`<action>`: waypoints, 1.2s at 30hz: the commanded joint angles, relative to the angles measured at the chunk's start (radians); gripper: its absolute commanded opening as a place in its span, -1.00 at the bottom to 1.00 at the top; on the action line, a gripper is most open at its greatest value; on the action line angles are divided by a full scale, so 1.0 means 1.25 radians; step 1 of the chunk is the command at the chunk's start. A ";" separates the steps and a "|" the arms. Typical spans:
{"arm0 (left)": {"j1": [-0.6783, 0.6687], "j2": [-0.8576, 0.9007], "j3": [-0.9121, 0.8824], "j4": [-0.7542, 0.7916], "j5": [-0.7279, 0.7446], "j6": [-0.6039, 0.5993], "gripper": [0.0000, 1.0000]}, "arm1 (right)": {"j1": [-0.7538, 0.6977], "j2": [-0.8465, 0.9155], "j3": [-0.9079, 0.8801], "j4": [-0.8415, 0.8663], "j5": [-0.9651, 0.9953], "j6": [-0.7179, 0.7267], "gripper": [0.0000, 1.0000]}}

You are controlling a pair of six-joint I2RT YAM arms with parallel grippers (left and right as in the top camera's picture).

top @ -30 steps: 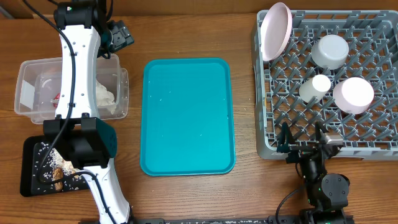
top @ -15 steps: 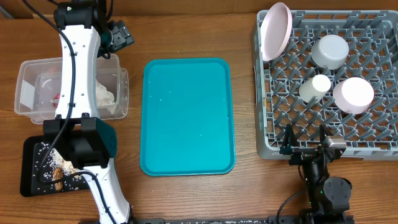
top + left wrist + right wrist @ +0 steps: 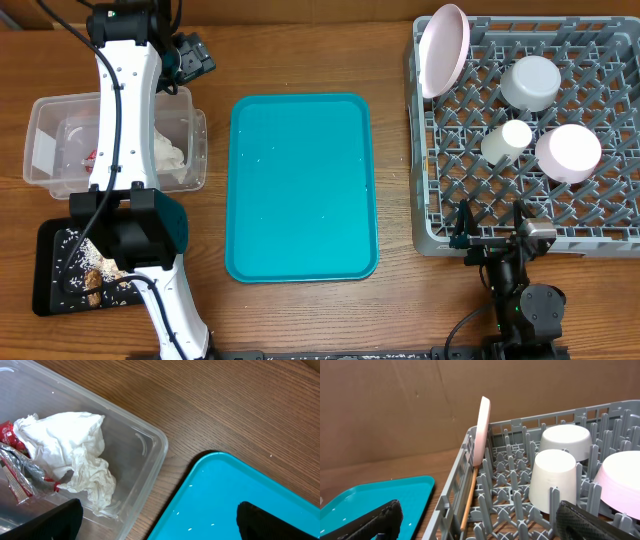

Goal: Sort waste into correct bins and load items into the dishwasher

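Observation:
The grey dish rack (image 3: 432, 150) holds the pale pink plate (image 3: 443, 48) on edge, the grey bowl (image 3: 530, 82), the white cup (image 3: 508, 140) and the pink bowl (image 3: 568, 152). In the right wrist view a wooden chopstick (image 3: 468, 500) lies inside the rack's left wall (image 3: 451, 495). My right gripper (image 3: 490, 232) is open and empty at the rack's front edge. The clear tub (image 3: 45, 110) holds white napkins (image 3: 70, 455) and a red wrapper (image 3: 7, 435). The black tray (image 3: 45, 240) holds rice and brown scraps. My left gripper (image 3: 195, 58) is open and empty, above the tub's far right corner.
The teal serving tray (image 3: 300, 185) lies in the middle with a few rice grains on it. My left arm (image 3: 125, 110) stretches over the tub and the black tray. Bare wood shows between the teal tray and the rack.
My right gripper has shifted slightly right and back toward the table's front edge, then held still. The left arm has not moved.

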 commanded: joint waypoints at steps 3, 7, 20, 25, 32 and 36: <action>-0.005 -0.001 0.017 0.001 -0.010 -0.005 1.00 | -0.006 -0.009 -0.008 0.002 -0.005 -0.005 1.00; -0.005 -0.001 0.017 0.001 -0.010 -0.005 1.00 | -0.006 -0.009 -0.008 0.002 -0.004 -0.005 1.00; -0.005 -0.001 0.017 0.001 -0.010 -0.005 1.00 | -0.006 -0.009 -0.008 0.002 -0.004 -0.005 1.00; -0.005 -0.001 0.017 0.000 -0.010 -0.005 0.99 | -0.006 -0.009 -0.008 0.002 -0.004 -0.005 1.00; -0.006 -0.003 0.017 -0.077 0.011 -0.004 1.00 | -0.006 -0.009 -0.008 0.002 -0.005 -0.005 1.00; -0.006 -0.013 0.017 -0.176 0.008 0.007 1.00 | -0.006 -0.009 -0.008 0.002 -0.005 -0.005 1.00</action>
